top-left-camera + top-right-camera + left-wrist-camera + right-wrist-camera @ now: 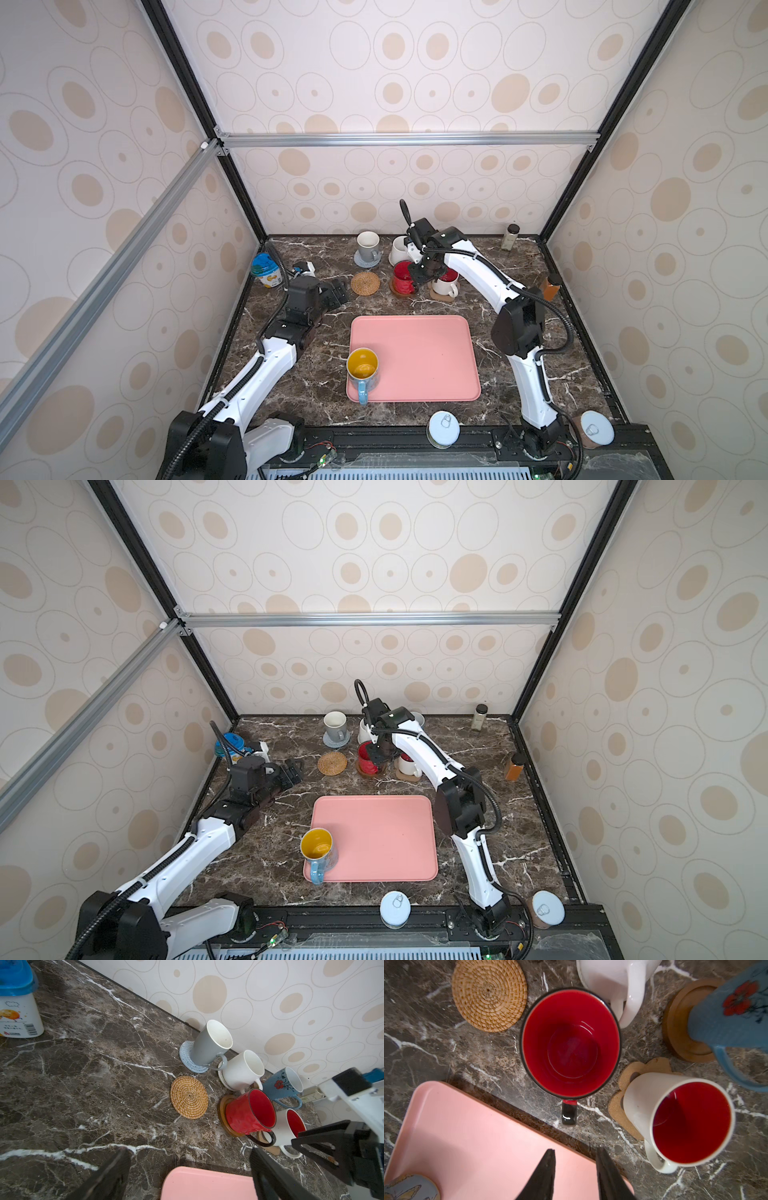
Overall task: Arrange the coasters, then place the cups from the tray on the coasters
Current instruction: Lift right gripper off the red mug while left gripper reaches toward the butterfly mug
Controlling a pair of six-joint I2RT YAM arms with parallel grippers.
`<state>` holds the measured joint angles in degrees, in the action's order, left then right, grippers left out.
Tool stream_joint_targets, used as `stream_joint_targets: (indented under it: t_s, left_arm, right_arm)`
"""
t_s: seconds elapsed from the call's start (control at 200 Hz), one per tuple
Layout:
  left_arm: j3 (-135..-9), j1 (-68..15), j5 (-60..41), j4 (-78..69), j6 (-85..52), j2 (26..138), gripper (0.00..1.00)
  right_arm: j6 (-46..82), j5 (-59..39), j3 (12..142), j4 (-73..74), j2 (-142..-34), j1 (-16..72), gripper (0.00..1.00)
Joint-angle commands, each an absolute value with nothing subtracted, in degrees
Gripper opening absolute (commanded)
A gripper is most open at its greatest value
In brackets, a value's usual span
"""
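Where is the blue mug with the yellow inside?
In both top views, the blue mug with yellow inside stands at the near-left corner of the flat pink rectangular tray.

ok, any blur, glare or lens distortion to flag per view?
Right wrist view: right gripper fingers soft, red mug sharp, small glare on its handle. Left wrist view: left gripper fingers blurred, grey mug and its neighbours lean outward from wide-angle. In both top views: even light, faint shadows, frame posts splay.
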<state>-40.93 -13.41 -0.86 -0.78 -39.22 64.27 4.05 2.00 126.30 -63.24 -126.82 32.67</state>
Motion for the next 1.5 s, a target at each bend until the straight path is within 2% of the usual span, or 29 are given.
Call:
stream_joint_targets:
  t_s: [0.0,0.555,1.101,1.231,1.496]
  left_arm:
    - [-41.0,-12.7,-0.1,-0.6,-39.5,62.8,0.91]
    - [-42.1,-12.7,-0.7,0.4,-38.2,62.9,0.91]
    - [-48.8,-12.9,-5.1,10.1,-34.0,63.1,0.88]
    - [-52.3,-15.5,-5.6,15.9,-30.9,63.3,0.86]
    - [-59.3,-25.1,1.0,27.5,-29.1,63.5,0.86]
  right_arm:
    - [4.7,3.3,125.3,-65.0,-123.1,32.3,0.37]
    - [5.0,5.0,124.2,-65.0,-119.6,32.3,0.38]
    - [3.2,5.6,120.4,-62.8,-116.5,32.3,0.38]
    - [2.7,4.5,118.3,-60.9,-115.6,32.0,0.38]
    - [3.2,0.0,115.3,-57.8,-113.9,29.6,0.39]
